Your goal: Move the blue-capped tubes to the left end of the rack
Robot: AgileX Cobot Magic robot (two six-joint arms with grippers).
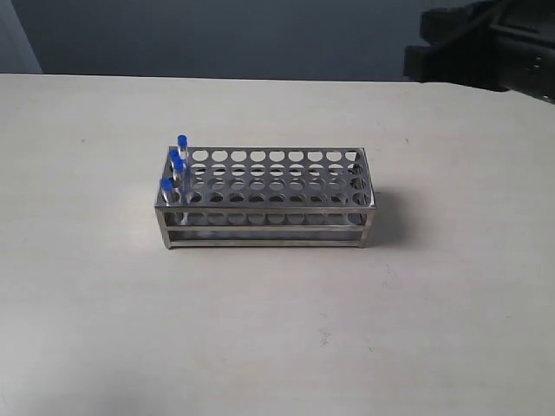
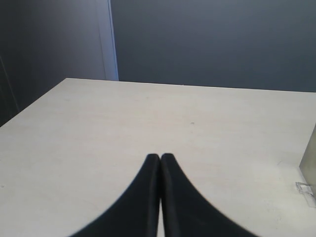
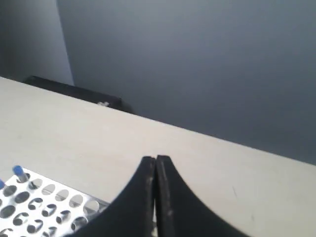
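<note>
- The rack (image 1: 269, 211) is seen standing near the middle of the pale table (image 1: 277, 347) in the exterior view; bare tabletop is left on all four sides of it; the table's far edge is seen against a dark wall, well behind the rack.
- The blue-capped tubes (image 1: 176, 159) are held upright in the holes at the left end of the rack; three blue caps can be made out clearly there, and whether a fourth is among them cannot be told; the other holes of the top plate are seen unfilled.
- The right arm (image 1: 486, 43) is seen as a dark mass at the upper right corner of the exterior view, well apart from the rack.
- The right gripper (image 3: 155, 160) is shown with its two black fingers pressed together and nothing between them; part of the rack's top plate (image 3: 44, 207) and a blue cap (image 3: 17, 171) are seen beyond and to one side of the fingertips, not touching them.
- The left gripper (image 2: 160, 158) is likewise clenched on nothing, its fingers meeting along their length; open tabletop is spread before it up to the table's far edge and side edge; no blue cap is shown in that view.
</note>
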